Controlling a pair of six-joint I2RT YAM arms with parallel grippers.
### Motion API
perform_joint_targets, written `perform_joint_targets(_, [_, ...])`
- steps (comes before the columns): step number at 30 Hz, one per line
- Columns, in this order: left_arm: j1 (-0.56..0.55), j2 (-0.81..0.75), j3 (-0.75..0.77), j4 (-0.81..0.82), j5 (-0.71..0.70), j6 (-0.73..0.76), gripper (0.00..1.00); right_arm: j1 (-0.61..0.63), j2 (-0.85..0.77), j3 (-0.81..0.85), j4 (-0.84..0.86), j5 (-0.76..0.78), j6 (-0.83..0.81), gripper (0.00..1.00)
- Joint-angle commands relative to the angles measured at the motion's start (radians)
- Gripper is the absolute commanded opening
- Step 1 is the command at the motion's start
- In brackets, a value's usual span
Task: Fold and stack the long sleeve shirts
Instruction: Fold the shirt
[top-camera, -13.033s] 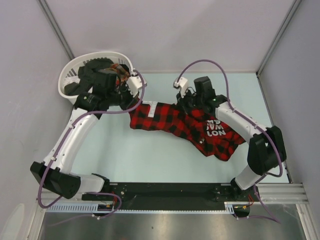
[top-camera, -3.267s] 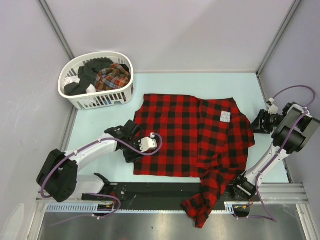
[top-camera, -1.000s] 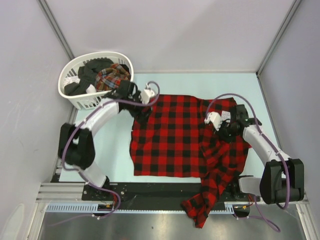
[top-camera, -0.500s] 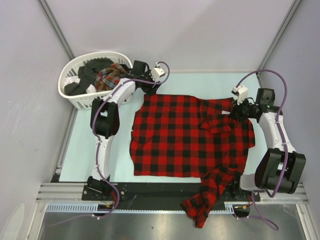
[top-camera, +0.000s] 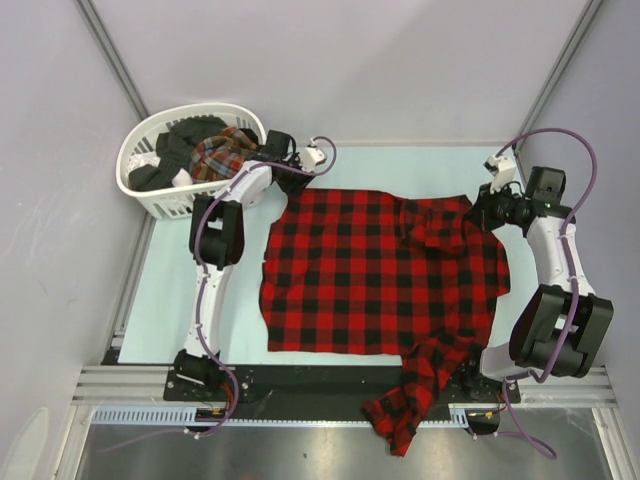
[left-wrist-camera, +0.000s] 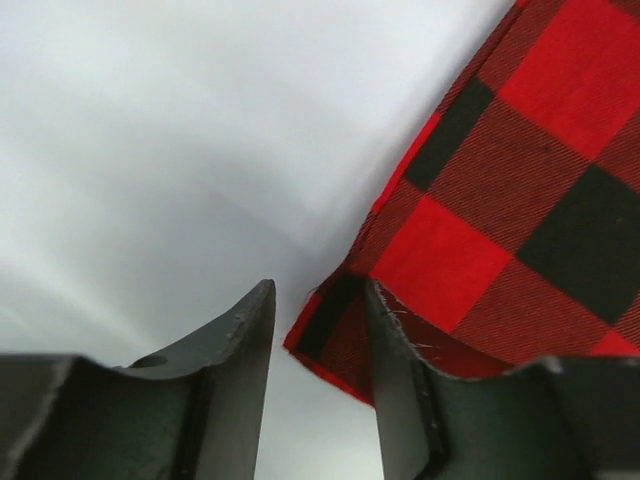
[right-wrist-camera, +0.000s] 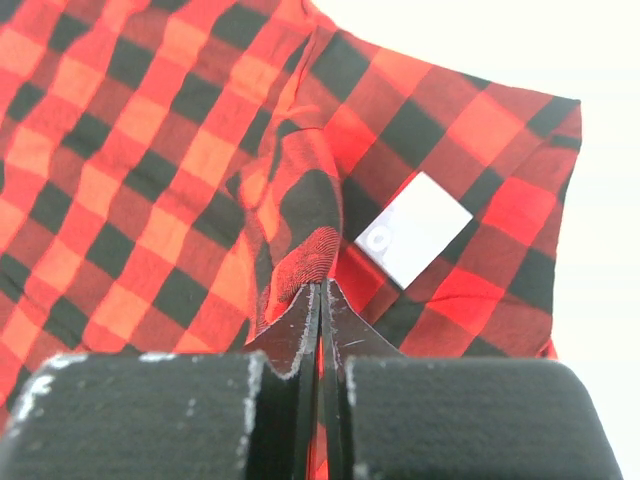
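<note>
A red-and-black checked long sleeve shirt (top-camera: 370, 270) lies spread flat on the pale table, one sleeve (top-camera: 410, 400) hanging over the near edge. My left gripper (top-camera: 292, 183) is at its far left corner. In the left wrist view the left gripper (left-wrist-camera: 318, 330) stands open, the shirt corner (left-wrist-camera: 345, 325) between the fingers and against the right finger (left-wrist-camera: 395, 370). My right gripper (right-wrist-camera: 322, 285) is shut on a raised fold of the shirt (right-wrist-camera: 310, 240) beside a white label (right-wrist-camera: 413, 228), at the shirt's far right (top-camera: 480, 213). A finer plaid shirt (top-camera: 225, 152) lies in the basket.
A white slatted basket (top-camera: 205, 201) stands at the far left with dark clothes (top-camera: 180, 140) in it. Grey walls close in the table on three sides. The black rail (top-camera: 330, 375) with the arm bases runs along the near edge.
The left gripper has swung out to the shirt's far left corner and its jaws have narrowed around it. The right gripper has carried its pinched fold outward to the far right.
</note>
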Motion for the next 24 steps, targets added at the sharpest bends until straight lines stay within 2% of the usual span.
perform_joint_targets(1, [0.008,0.02,0.058,-0.051,0.014,0.048,0.42,-0.02,0.015,0.077,0.075,-0.058,0.083,0.0])
perform_joint_targets(4, [0.008,0.016,0.062,-0.072,0.053,0.059,0.32,-0.032,0.028,0.114,0.096,-0.076,0.119,0.0])
perform_joint_targets(5, [0.008,0.014,0.062,-0.074,0.064,0.06,0.24,-0.035,0.038,0.123,0.101,-0.08,0.142,0.0])
perform_joint_targets(6, [0.008,0.011,0.062,-0.08,0.067,0.063,0.2,-0.04,0.041,0.134,0.105,-0.089,0.151,0.0])
perform_joint_targets(10, [0.008,0.003,0.065,-0.083,0.067,0.068,0.11,-0.051,0.053,0.188,0.128,-0.103,0.197,0.0])
perform_joint_targets(12, [0.008,-0.007,0.067,-0.066,0.045,0.059,0.0,-0.054,0.055,0.2,0.144,-0.106,0.229,0.0])
perform_joint_targets(24, [0.014,-0.179,-0.036,0.035,0.068,-0.015,0.0,-0.114,0.018,0.314,0.222,-0.156,0.355,0.0])
